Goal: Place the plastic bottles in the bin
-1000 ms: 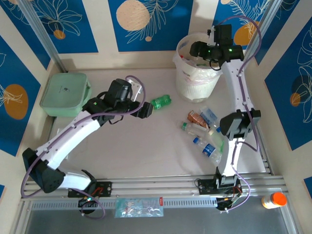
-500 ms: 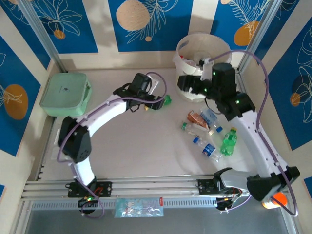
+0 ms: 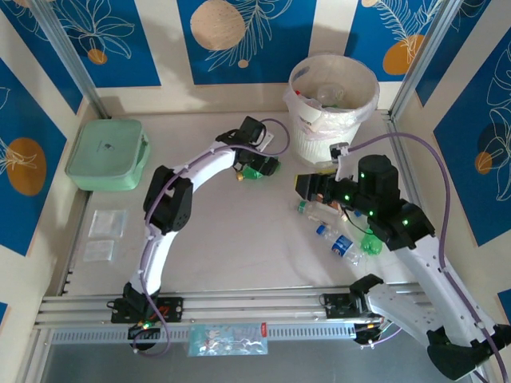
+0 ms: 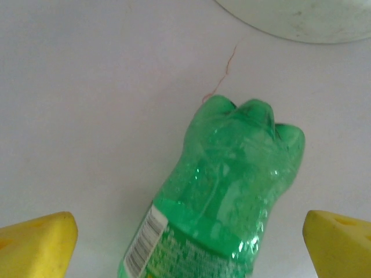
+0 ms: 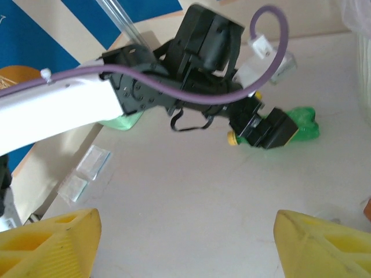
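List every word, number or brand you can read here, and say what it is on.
No text reads clearly enough to quote.
Green bottle: barcode and label print, blurred.
Clear bottle: blue label, too small.
Bin: reddish marks on its liner, too small.

1. The left gripper (image 3: 256, 169) has reached forward from just short of the crumpled green plastic bottle (image 4: 232, 179) and now straddles it, jaws wide apart.
2. The right gripper (image 3: 308, 188) has left the round white plastic bin (image 3: 369, 80) and now hangs at the heap of small clear plastic bottles (image 3: 342, 244).
3. The left arm's swing uncovers two small clear plastic packets (image 3: 107, 223).
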